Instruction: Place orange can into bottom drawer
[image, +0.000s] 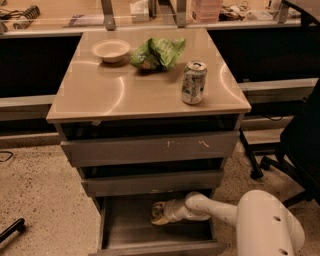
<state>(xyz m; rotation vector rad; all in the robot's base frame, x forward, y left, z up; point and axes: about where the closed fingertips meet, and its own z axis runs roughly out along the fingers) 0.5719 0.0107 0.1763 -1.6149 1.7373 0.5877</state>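
Observation:
The bottom drawer (127, 227) of the grey cabinet is pulled open and shows a bare grey inside. My white arm reaches into it from the lower right. My gripper (162, 212) is inside the drawer, near its back middle, opening around the orange can (158, 214). The can sits at the gripper's tip, low over the drawer floor; I cannot tell whether it touches the floor. The drawer above does not hide the can's upper edge.
The two shallower drawers (150, 147) above stand slightly open. On the cabinet top stand a silver-and-green can (193, 82), a beige bowl (111, 50) and a green crumpled bag (157, 52). A black office chair (300, 145) stands at the right. A black object (12, 230) lies on the floor at the left.

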